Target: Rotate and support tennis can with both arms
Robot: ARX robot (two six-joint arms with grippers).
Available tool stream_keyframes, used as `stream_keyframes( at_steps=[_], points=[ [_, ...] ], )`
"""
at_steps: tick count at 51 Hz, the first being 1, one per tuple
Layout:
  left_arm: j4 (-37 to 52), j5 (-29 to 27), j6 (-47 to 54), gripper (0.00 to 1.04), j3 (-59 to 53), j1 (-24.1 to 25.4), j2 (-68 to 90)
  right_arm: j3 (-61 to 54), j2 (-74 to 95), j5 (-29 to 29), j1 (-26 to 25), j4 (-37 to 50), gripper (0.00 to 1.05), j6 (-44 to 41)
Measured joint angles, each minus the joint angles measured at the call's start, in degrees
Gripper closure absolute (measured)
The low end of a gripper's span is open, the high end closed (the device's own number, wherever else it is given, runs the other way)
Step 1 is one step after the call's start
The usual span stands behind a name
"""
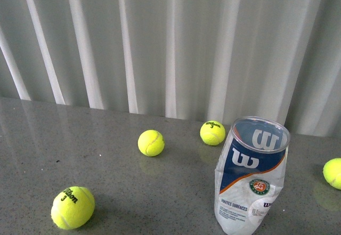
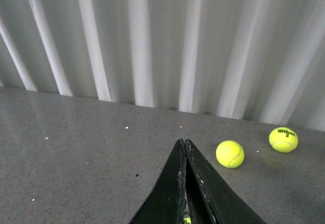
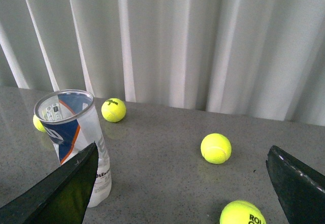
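Tennis can [image 1: 250,179] upright, open-topped, near right on grey table [image 1: 32,155], among 4 yellow balls. Left gripper [image 2: 184,144] clenched, tips touching; right gripper [image 3: 183,176] spread wide, holding nothing.

A grey speckled tabletop [image 1: 64,139] runs back to a wall of pale pleated curtains. On it the tennis can [image 1: 249,179] stands upright with its mouth open, right of centre in the front view. Four yellow tennis balls lie around it: one near the front left [image 1: 73,207], one mid-table [image 1: 151,143], one just behind the can [image 1: 212,132], and one at the right edge [image 1: 333,172].
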Motion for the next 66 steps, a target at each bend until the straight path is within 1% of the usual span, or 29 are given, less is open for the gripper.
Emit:
stream_keyframes(
  at_steps=[2,6,12,22,33,55,62,66],
  points=[
    [0.4,0.3,0.0,1.01,-1.6,0.5,-1.1,0.0,0.0,0.0,0.0,0.0,0.07,0.0],
    [0.9,4.1,0.0,1.01,-4.3,3.1,-2.8,0.0,0.0,0.0,0.0,0.0,0.07,0.0],
    [1.3,4.6,-0.1,1.01,-7.7,4.5,-5.6,0.0,0.0,0.0,0.0,0.0,0.07,0.0],
    [1.1,4.7,-0.1,1.01,-13.0,4.8,-11.5,0.0,0.0,0.0,0.0,0.0,0.07,0.0],
    [-1.1,4.8,-0.1,1.01,-16.0,4.8,-16.6,0.0,0.0,0.0,0.0,0.0,0.07,0.0],
    [-6.9,4.8,-0.2,1.01,-19.1,4.8,-25.7,0.0,0.0,0.0,0.0,0.0,0.07,0.0],
    [-6.6,4.7,-0.2,1.01,-19.8,4.8,-27.4,0.0,0.0,0.0,0.0,0.0,0.07,0.0],
    [-8.2,4.8,-0.2,1.01,-19.8,4.8,-29.6,0.0,0.0,0.0,0.0,0.0,0.07,0.0]
  ],
)
